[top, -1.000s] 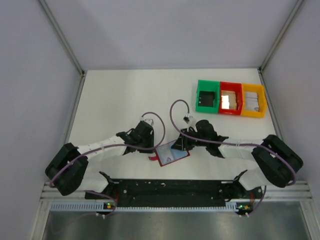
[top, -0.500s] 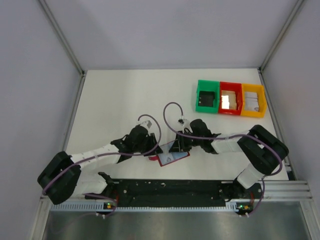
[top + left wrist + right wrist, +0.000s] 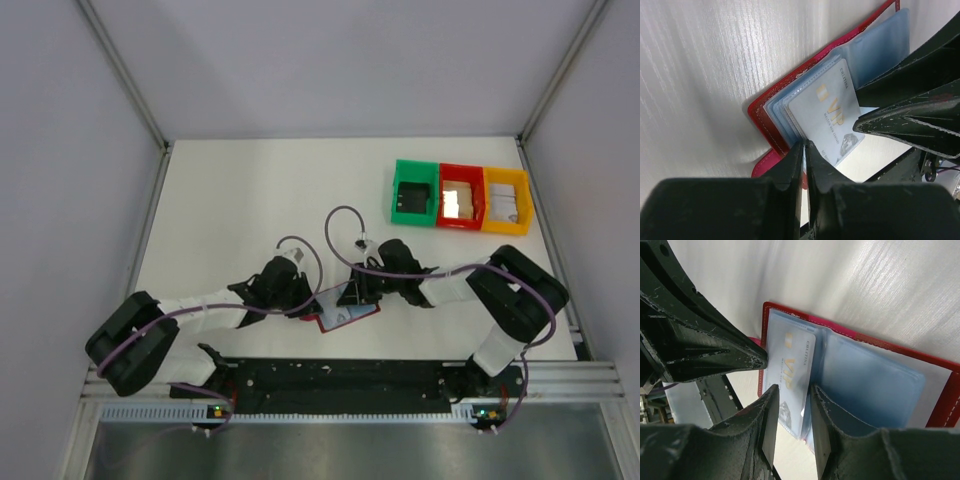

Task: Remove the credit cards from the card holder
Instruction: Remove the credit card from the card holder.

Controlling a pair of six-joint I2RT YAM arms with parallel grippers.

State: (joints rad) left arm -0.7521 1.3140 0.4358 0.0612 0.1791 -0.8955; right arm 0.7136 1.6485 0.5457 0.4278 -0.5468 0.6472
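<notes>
Mid-extraction, I'd say. The card holder [image 3: 343,306] lies open on the bench [image 3: 230,200] between both arms, with a VIP card [image 3: 826,116] lying among its sleeves. Left fingers [image 3: 791,162] are clenched near-shut at the holder's edge; I can't tell whether they pinch a sleeve or just pin it. Right fingers [image 3: 768,412] are parted around the card's end, not clamped. Next move calls for closing right on the card and pulling straight out while left anchors. Bench is white, faintly grained; bins [image 3: 460,223] far right; grey panel walls [image 3: 330,70].

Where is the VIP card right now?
The VIP card lies among the clear sleeves of the open card holder, near the front-centre edge of the table in the top view, between the left hand and right hand.
</notes>
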